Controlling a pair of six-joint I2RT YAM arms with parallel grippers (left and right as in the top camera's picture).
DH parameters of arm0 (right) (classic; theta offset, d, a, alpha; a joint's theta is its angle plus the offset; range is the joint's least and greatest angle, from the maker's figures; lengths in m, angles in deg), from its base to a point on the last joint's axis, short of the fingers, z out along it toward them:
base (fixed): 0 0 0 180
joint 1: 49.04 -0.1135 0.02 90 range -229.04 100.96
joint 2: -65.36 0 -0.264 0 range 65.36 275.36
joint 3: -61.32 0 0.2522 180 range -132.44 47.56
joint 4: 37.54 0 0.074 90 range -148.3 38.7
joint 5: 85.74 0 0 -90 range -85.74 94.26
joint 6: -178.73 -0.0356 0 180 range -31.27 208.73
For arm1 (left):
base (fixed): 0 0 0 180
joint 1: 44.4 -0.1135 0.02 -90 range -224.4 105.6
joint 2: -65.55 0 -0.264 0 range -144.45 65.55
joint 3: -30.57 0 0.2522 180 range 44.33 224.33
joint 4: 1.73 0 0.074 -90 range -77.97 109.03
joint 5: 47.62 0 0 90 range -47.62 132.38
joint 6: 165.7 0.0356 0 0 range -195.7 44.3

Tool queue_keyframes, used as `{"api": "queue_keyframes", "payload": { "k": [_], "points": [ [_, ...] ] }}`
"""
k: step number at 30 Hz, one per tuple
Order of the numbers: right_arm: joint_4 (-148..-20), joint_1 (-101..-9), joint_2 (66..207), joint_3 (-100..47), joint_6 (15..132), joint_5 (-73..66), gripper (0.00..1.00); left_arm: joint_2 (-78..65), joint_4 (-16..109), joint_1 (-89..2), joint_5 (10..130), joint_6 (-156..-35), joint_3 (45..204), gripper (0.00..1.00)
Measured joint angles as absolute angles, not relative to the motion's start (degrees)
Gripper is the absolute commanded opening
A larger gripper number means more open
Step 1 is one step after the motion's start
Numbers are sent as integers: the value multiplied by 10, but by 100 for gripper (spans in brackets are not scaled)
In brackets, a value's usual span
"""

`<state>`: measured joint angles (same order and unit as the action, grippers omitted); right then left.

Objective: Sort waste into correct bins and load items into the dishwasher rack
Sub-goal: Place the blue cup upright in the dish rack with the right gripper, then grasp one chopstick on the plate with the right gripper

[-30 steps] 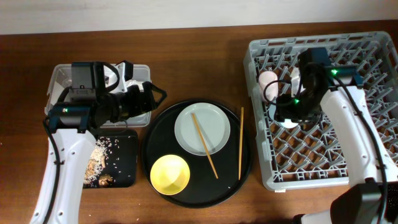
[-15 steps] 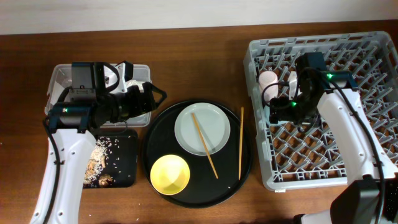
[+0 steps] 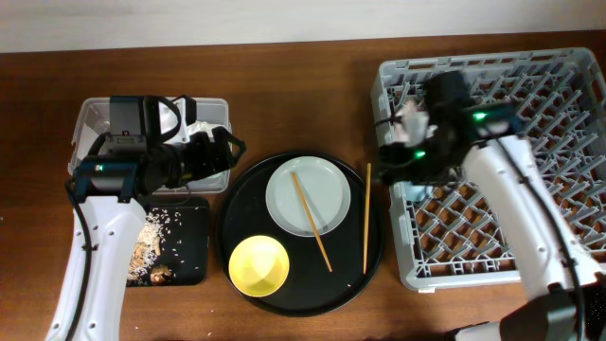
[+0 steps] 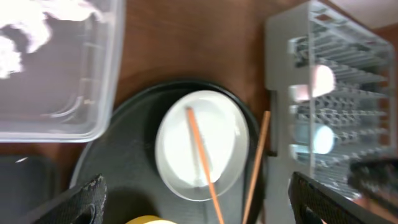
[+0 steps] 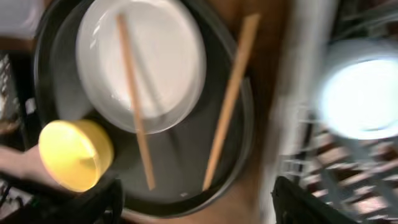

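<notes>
Left claw apart, empty, unmoved beside clear tub. Right claw apart, empty, has swung off rack. Blue cup sits racked to its right, chopsticks just ahead, likely next pick.

- surface: brown wood, smooth, with a soft sheen
- tub just ahead of the left hand: clear plastic, glossy at its rim
- paper scraps inside it: white, crumpled, matt
- shallow tray beneath the left hand's arm: black, smooth
- food scraps in it: beige, rough and crumbly
- round tray below both hands: black, smooth, glossy
- plate: pale, smooth, faintly shiny
- chopsticks: bare light wood, matt
- yellow bowl: smooth, plastic-looking, softly glossy
- dishwasher rack beside the right hand: grey plastic, matt
- light-blue cup in it: smooth and shiny, though blurred
</notes>
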<state>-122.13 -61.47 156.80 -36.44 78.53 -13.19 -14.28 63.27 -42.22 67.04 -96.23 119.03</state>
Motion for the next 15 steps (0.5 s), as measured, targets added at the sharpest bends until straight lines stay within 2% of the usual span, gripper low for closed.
{"api": "queue_keyframes", "payload": {
  "k": [2,4,8,15],
  "points": [
    [-1222,-661,1568,-364,753,-121,71,-143,639,-422,638,-962,1190,94],
    [-1213,-705,1567,-355,704,-93,61,-143,653,-422,606,-962,1190,94],
    [-1147,-789,1566,-315,647,-65,51,-143,666,-422,567,-962,1190,99],
    [-983,-939,1573,-240,617,40,51,-143,671,-422,535,-962,1190,99]
  ]
}}
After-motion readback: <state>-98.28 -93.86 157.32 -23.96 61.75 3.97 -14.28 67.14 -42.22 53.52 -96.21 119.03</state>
